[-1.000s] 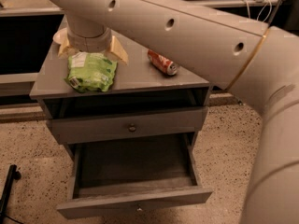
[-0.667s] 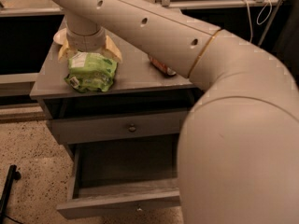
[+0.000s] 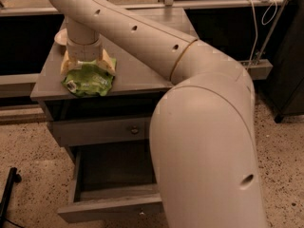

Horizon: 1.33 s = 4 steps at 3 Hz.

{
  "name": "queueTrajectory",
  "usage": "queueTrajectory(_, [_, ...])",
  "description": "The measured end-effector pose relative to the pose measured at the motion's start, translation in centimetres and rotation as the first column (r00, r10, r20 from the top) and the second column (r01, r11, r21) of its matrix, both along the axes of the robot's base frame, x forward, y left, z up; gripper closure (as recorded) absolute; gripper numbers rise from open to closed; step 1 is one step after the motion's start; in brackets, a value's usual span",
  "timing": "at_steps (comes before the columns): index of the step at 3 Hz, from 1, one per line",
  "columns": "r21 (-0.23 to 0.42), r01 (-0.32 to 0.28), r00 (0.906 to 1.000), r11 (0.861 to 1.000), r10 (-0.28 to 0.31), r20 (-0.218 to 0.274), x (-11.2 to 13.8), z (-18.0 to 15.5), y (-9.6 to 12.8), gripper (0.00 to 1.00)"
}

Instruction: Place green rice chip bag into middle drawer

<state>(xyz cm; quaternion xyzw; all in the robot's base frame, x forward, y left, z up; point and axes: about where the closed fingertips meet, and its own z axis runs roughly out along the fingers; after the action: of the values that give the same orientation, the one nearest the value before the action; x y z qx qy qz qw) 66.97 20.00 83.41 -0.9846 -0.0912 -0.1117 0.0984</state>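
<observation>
Camera view shows the gripper (image 3: 87,64) down at the front left of the grey cabinet top (image 3: 137,72), right over the green rice chip bag (image 3: 89,80). Its two cream fingers (image 3: 107,63) are spread wide, one at each side of the bag's far edge; whether they press on the foil cannot be told. The bag lies flat and crinkled on the cabinet top, near the front left corner, outside any drawer. Just behind the gripper's wrist, a cream bowl (image 3: 60,37) peeks out at the back left of the top. Below the top, a closed drawer front with a dark round knob (image 3: 135,130) sits flush. Under it the middle drawer (image 3: 110,209) is pulled out, its plain grey inside showing. The thick cream robot arm (image 3: 204,141) fills the right foreground and hides the right half of the cabinet. The floor (image 3: 28,151) is speckled.
</observation>
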Motion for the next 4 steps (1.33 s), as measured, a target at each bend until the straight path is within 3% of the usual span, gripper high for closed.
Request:
queueTrajectory(1, [0.027,-0.021,0.9989,0.999,0.022,-0.042,-1.4,-0.2,0.3,0.50])
queueTrajectory(2, [0.036,-0.017,0.9991,0.999,0.019,-0.038,-1.8,0.7,0.2,0.81])
queueTrajectory(3, [0.129,0.018,0.9998,0.992,-0.018,0.002,-5.9,4.9,-1.2,1.00])
queueTrajectory(4, [0.253,0.096,0.9946,0.963,-0.103,0.013,-11.2,7.6,-3.2,1.00])
